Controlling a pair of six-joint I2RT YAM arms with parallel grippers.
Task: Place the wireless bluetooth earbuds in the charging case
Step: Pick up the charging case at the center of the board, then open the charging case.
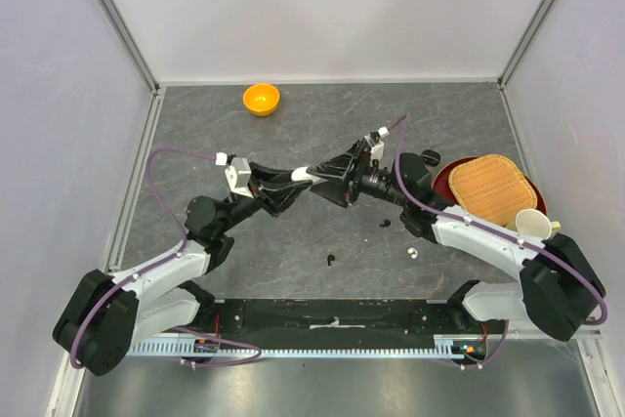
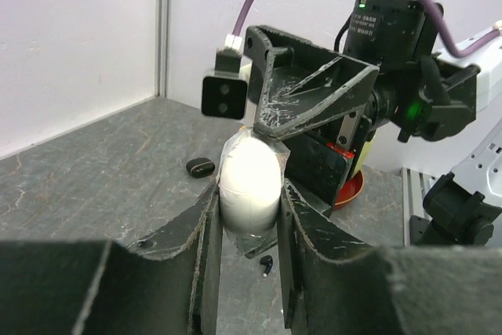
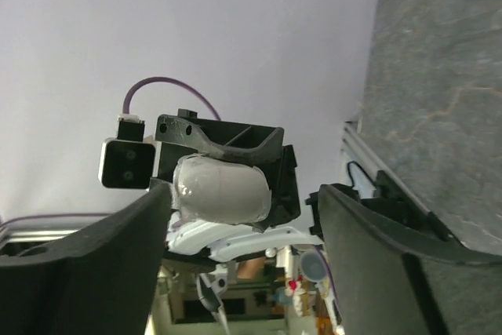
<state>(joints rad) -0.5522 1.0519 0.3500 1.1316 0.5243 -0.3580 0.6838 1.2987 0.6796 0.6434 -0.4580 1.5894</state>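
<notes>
My left gripper (image 1: 306,176) is shut on a white egg-shaped case (image 2: 249,170) and holds it above the table's middle. My right gripper (image 1: 339,181) is open, its jaws spread on either side of that white case (image 3: 220,190) without closing; one finger (image 2: 314,100) reaches over it. The glossy black charging case (image 1: 431,156) lies on the table behind the right arm, and shows in the left wrist view (image 2: 200,166). Two black earbuds (image 1: 332,260) (image 1: 384,224) and one white earbud (image 1: 412,252) lie loose in front of the grippers. One black earbud (image 2: 267,263) shows under the left fingers.
An orange bowl (image 1: 261,99) stands at the back. A red plate (image 1: 444,180) at the right holds a woven basket (image 1: 493,187), with a white cup (image 1: 530,222) beside it. Walls close in the table on three sides.
</notes>
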